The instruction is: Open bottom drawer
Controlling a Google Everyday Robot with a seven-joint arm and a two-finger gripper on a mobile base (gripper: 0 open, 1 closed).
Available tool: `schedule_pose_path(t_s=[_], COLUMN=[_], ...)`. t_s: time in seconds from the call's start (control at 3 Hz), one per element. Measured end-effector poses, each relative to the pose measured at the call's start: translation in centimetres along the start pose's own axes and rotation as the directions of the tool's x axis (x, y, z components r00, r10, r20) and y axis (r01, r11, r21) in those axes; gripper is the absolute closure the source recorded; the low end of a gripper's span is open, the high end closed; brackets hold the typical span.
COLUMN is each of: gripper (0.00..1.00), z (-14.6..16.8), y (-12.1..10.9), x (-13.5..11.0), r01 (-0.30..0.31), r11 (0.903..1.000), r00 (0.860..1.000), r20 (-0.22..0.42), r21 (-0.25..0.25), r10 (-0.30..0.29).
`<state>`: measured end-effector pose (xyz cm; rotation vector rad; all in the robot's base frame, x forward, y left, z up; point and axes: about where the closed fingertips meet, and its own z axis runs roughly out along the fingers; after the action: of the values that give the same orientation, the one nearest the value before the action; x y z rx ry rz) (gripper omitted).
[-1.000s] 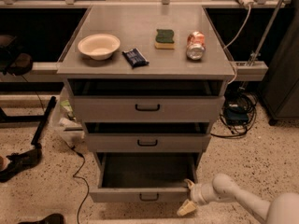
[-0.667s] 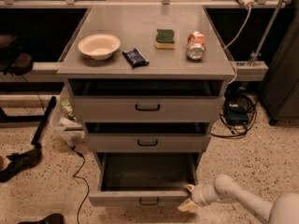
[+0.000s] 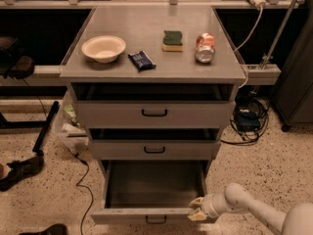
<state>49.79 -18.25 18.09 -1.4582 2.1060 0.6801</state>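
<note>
The bottom drawer (image 3: 146,214) of the grey cabinet (image 3: 78,72) is pulled far out, showing its dark inside. Its wide, shallow grey front carries a small black loop handle (image 3: 155,221) at the lower edge of the view. My gripper (image 3: 197,209) comes in from the lower right on a white arm (image 3: 254,212) and sits at the right end of the drawer front, at its top edge. The middle drawer (image 3: 154,150) and the top drawer (image 3: 154,113) above it each stand slightly out.
On the cabinet top lie a cream bowl (image 3: 103,48), a dark blue packet (image 3: 142,60), a green sponge (image 3: 172,40) and a tipped can (image 3: 205,47). Black cables (image 3: 80,180) and shoes (image 3: 19,168) lie on the speckled floor at left; cables and a box (image 3: 247,121) at right.
The bottom drawer has slid a little further out toward the camera, and my gripper has stayed about where it was.
</note>
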Motion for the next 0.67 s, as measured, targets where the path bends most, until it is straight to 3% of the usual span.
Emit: schedule_pose_path(t_s=[0.67], gripper=[0.16], z=[-0.83], y=[-0.34], x=[-0.25], r01=[0.024], r11=[0.9994], r00=[1.0], r20=[0.002], r21=[0.027], r10=[-0.024])
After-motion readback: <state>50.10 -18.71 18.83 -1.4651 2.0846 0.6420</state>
